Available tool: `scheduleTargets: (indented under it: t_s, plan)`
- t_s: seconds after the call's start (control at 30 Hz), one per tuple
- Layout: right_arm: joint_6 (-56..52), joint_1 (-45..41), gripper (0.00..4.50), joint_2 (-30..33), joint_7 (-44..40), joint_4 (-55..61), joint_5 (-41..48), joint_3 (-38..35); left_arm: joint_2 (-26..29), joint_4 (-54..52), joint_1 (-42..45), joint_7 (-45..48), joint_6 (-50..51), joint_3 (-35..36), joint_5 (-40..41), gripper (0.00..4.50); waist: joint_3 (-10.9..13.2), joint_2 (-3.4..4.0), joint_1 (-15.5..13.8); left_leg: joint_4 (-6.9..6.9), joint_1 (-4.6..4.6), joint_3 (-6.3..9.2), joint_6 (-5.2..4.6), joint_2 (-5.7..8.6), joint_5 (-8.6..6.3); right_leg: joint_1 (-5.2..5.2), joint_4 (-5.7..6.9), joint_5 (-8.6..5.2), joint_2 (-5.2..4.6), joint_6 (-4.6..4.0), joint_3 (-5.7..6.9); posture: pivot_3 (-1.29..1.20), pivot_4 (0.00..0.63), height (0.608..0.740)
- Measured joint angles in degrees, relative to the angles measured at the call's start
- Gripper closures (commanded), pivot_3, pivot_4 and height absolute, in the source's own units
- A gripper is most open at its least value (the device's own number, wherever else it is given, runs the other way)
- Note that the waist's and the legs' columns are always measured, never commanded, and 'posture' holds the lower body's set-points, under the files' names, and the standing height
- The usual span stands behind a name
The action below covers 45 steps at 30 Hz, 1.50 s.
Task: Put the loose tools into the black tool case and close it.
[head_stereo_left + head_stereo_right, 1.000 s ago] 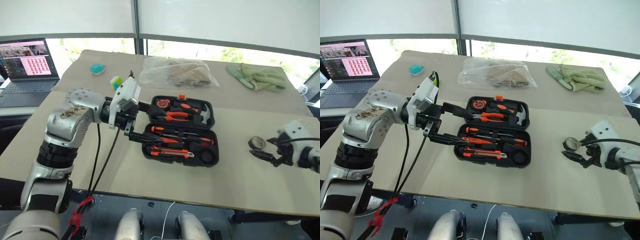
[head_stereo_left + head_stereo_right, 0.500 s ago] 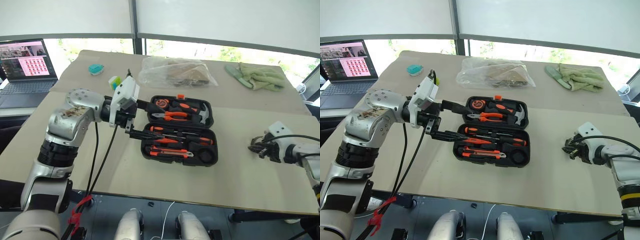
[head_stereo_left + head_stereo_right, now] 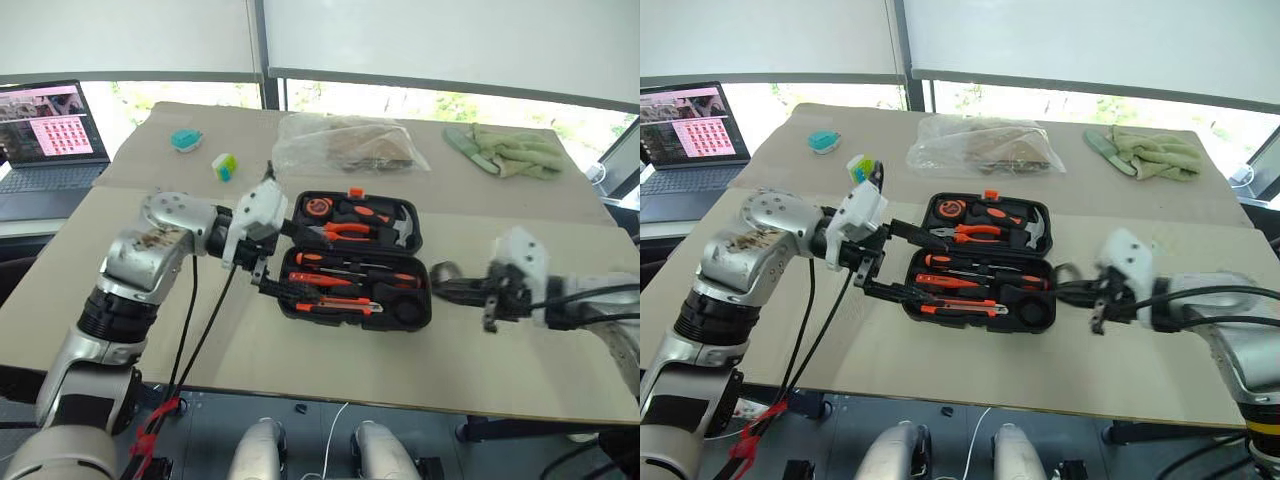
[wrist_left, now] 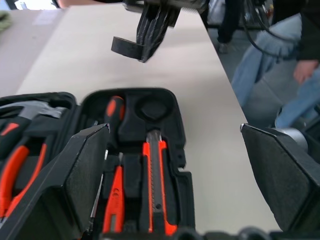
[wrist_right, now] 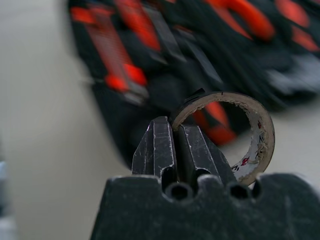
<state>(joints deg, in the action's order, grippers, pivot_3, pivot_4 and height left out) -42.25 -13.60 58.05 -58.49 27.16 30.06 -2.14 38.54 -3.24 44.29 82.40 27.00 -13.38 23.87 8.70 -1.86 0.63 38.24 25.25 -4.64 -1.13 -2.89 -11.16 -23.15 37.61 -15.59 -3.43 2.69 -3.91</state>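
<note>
At the far left a laptop [image 3: 48,130] stands open beside the desk [image 3: 330,345]. On the desk's far left part lie a teal object [image 3: 184,139] and, near it, a green-white one [image 3: 228,166].

The left pincer [image 3: 280,262] hangs at the left edge of the black tool case [image 3: 354,258], its two black fingers spread wide apart and holding nothing; one finger reaches toward the lid half, the other over the near half.

The case lies open flat near the middle of the desk. Its far half holds pliers [image 3: 347,230], a hammer and a small round orange-and-black tool. Its near half holds screwdrivers [image 3: 345,271] and a utility knife [image 4: 154,185], each in a moulded slot; the round recess [image 4: 152,107] at the right end is unfilled. A clear plastic bag [image 3: 342,147] lies behind the case.

Just right of the case, the right pincer [image 3: 452,285] is clamped tight on the wall of the tape roll [image 5: 239,135], which is off the desk, close to the case's right end.

Green gloves [image 3: 505,151] lie at the far right corner.
</note>
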Motion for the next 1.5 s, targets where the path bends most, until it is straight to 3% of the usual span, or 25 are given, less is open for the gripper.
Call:
scheduleTargets:
  t_s: [0.33,0.6,0.8,0.97,1.13,1.17,1.27,1.33,1.5]
  plan:
    - [-3.1,-5.5,4.47,-1.0,2.4,-1.9,-7.0,12.9,-0.9,0.4,0.0,-0.3,-0.8,-0.2,-1.1,0.00,0.0,-0.02,-0.8,0.08,0.12,-0.08,-0.01,0.04,0.00,-0.08,-0.02,-0.01,-0.03,0.00,-0.01,0.00,0.150,0.740]
    - [-3.2,-5.9,2.01,-0.7,2.2,-1.7,-9.6,14.5,-1.0,0.5,0.0,-0.4,-0.8,-0.1,-1.3,0.00,0.0,-0.03,-0.7,0.08,0.12,-0.06,-0.01,0.04,0.00,-0.07,-0.02,0.00,-0.02,0.01,-0.01,0.00,0.150,0.740]
    - [-5.4,-5.9,0.04,-0.6,0.9,1.6,-6.8,13.0,-1.0,1.0,0.0,-0.6,-0.9,-0.1,-1.4,0.00,0.0,-0.02,-0.7,0.08,0.12,-0.06,-0.01,0.03,0.00,-0.08,-0.01,0.00,-0.02,0.01,-0.01,0.00,0.150,0.740]
    - [-6.0,-5.8,0.04,0.2,1.3,1.8,-6.2,11.1,-1.3,1.1,0.0,-1.1,-0.9,-0.1,-1.5,0.00,0.0,-0.03,-0.7,0.08,0.12,-0.06,-0.01,0.04,0.00,-0.07,-0.01,0.00,-0.03,0.01,-0.01,0.00,0.150,0.740]
    - [-9.8,-3.8,0.04,-1.9,2.6,1.6,0.7,-0.9,-1.2,2.9,-1.5,-4.9,-0.5,1.3,-2.2,0.00,0.0,-0.03,-0.7,0.08,0.11,-0.01,-0.01,0.03,0.00,-0.05,0.01,0.00,-0.02,0.01,-0.01,0.00,0.150,0.740]
    - [-10.9,-3.3,0.28,-2.7,3.5,0.8,2.1,-4.2,-1.1,4.6,-2.3,-6.9,-0.4,1.7,-2.9,0.00,0.0,-0.03,-0.7,0.08,0.09,0.00,-0.01,0.03,0.00,-0.04,0.01,0.00,-0.02,0.01,-0.01,0.00,0.150,0.740]
    - [-11.9,-1.3,1.08,-4.1,6.4,-5.1,3.2,-11.9,-1.1,13.2,-3.5,-13.7,-1.1,4.6,-5.9,0.72,0.0,-0.04,-0.7,0.09,0.07,0.00,-0.02,0.04,0.00,-0.01,0.02,0.00,-0.02,0.01,-0.01,0.00,0.150,0.740]
    - [-11.4,0.0,1.77,-4.1,7.8,-9.8,1.9,-13.8,-0.6,18.3,-3.8,-16.9,-2.4,5.9,-8.0,1.43,0.0,-0.07,-0.6,0.09,0.08,-0.05,-0.02,0.04,0.00,-0.04,0.01,0.00,-0.03,0.01,-0.01,0.00,0.150,0.740]
    - [-4.6,-0.6,3.57,-5.6,10.1,-18.2,-4.8,-8.4,-3.0,26.5,-3.8,-20.6,-8.4,4.8,-13.5,3.35,0.0,-0.07,-0.6,0.08,0.10,-0.13,-0.01,0.06,0.00,-0.06,0.01,0.00,-0.04,0.01,-0.01,0.00,0.150,0.740]
